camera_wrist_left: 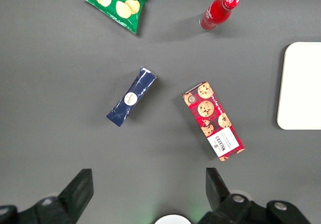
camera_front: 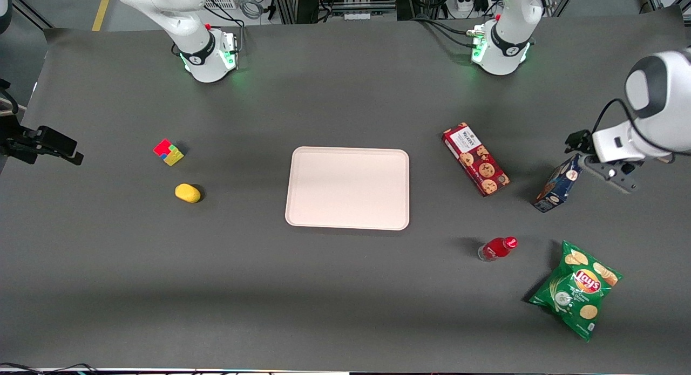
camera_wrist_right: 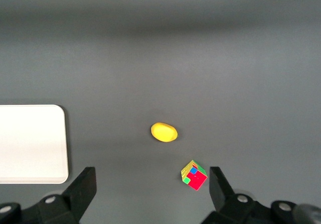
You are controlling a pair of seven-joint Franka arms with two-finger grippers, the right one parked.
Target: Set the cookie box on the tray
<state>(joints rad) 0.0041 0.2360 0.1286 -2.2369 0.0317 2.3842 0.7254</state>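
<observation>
Dark grey mat: cookie box (camera_wrist_left: 131, 97) lies untouched beside the red box (camera_wrist_left: 213, 120), well apart from the tray (camera_front: 347, 188); gripper (camera_wrist_left: 149, 184) hovers above, jaws wide, empty; likely light, stiff carton, best pinched across its narrow sides.

Navy cookie box (camera_front: 559, 184) seemingly on its narrow side, well apart from the bare pinkish-cream tray (camera_front: 347, 188).

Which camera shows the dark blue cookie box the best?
The left wrist view shows the cookie box best: it lies whole and unblocked below the open gripper, its round logo plain to see. The front view shows the box partly covered by the arm's wrist. The right wrist view does not show it.
</observation>
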